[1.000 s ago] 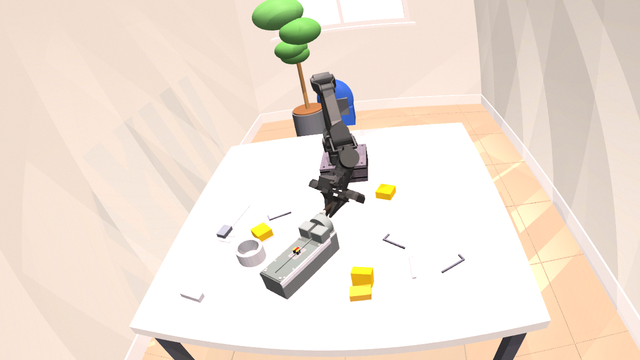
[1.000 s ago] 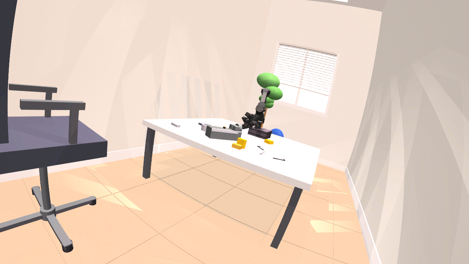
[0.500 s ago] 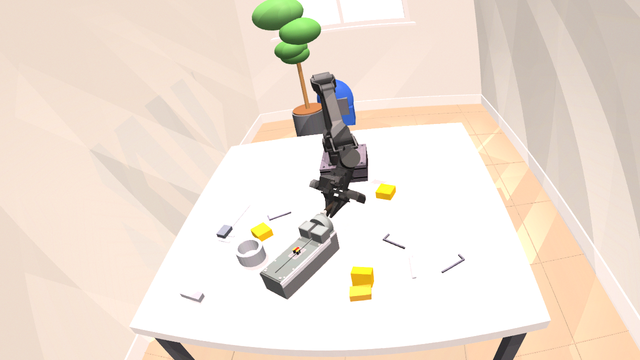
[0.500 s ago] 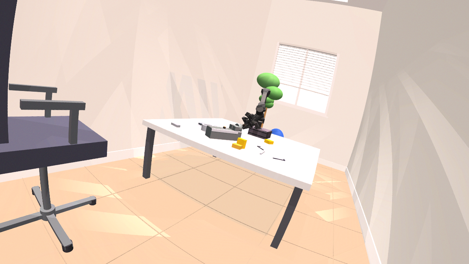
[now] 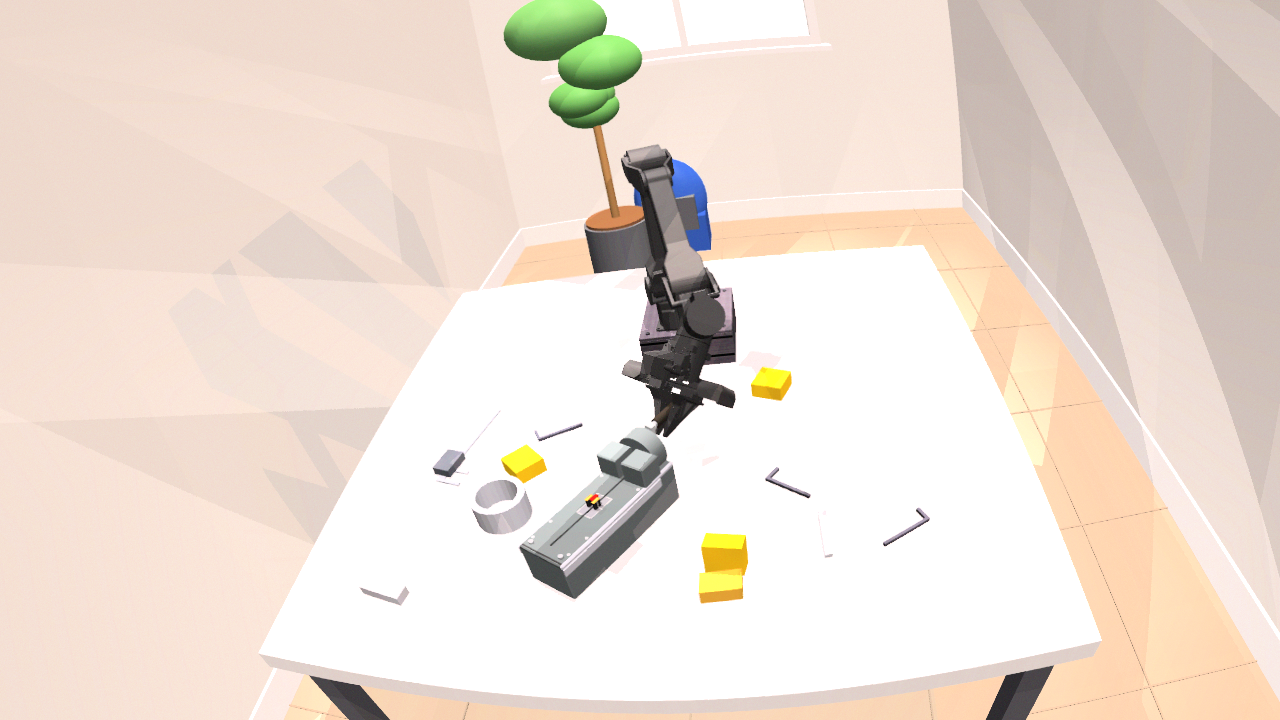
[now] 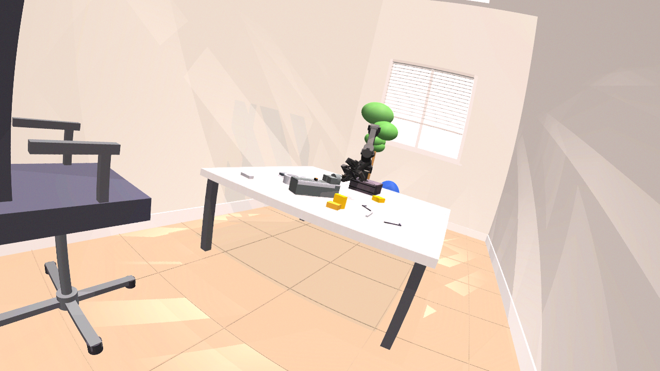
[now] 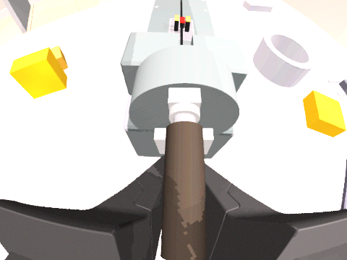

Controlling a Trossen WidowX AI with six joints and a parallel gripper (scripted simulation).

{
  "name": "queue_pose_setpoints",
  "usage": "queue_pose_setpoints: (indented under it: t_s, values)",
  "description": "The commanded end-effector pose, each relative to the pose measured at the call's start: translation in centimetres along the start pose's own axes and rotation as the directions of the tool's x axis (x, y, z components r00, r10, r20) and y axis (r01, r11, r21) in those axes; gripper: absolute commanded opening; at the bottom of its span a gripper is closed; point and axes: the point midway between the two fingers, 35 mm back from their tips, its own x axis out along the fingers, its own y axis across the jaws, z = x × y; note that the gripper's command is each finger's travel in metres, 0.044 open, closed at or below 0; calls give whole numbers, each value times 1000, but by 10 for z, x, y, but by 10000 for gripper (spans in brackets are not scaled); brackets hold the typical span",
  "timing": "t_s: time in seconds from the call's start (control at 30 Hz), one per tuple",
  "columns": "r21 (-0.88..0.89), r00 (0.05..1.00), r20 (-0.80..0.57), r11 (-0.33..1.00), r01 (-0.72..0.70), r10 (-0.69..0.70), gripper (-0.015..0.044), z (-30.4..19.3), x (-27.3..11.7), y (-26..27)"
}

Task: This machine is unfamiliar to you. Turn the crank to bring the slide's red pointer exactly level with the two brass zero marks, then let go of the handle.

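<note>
"As you look from the top, where is the machine (image 5: 601,519) (image 6: 313,186) (image 7: 184,68)?"

"On the surface (image 5: 805,626) (image 6: 392,230) (image 7: 90,144), in front of the arm (image 5: 666,223) (image 6: 368,147). Its crank end faces the gripper (image 5: 666,420) (image 6: 343,177) (image 7: 179,163)."

"And around it?"

"A ring (image 5: 502,513) (image 7: 276,66) and a yellow block (image 5: 523,462) (image 7: 324,115) sit on one side; on the other, two more yellow blocks (image 5: 724,554) (image 5: 720,587) touch or nearly touch."

"What does the exterior view add?"

"The arm bends down to the machine's crank end. The fingers are too small there to read. A chair (image 6: 69,184) stands well apart from the surface."

"And the wrist view?"

"The gripper is pinching the brown handle (image 7: 184,188), one finger on each side. The handle joins a pale crank (image 7: 184,95) in front of the round housing (image 7: 184,72)."

"Where's the pointer?"

"Beyond the housing, the red pointer (image 7: 182,20) (image 5: 592,499) is between the two zero marks (image 7: 176,18) (image 7: 188,18). It looks close to level, but I can't tell whether it's exact."

"So the handle isn't free?"

"No, it's held."
</note>
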Motion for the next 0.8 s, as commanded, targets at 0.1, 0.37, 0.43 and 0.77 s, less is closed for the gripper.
queue_pose_setpoints:
  t_s: [0.1, 0.37, 0.43, 0.77]
  values:
    - [0, 1000, -2, 1000, -20, 20, 0, -1, 1, 11]
    - [0, 1000, -3, 1000, -20, 20, 0, -5, 4, 18]
    - [0, 1000, -3, 1000, -20, 20, 0, -6, 6, 19]
    - [1, 1000, -3, 1000, -21, 21, 0, -16, 15, 27]
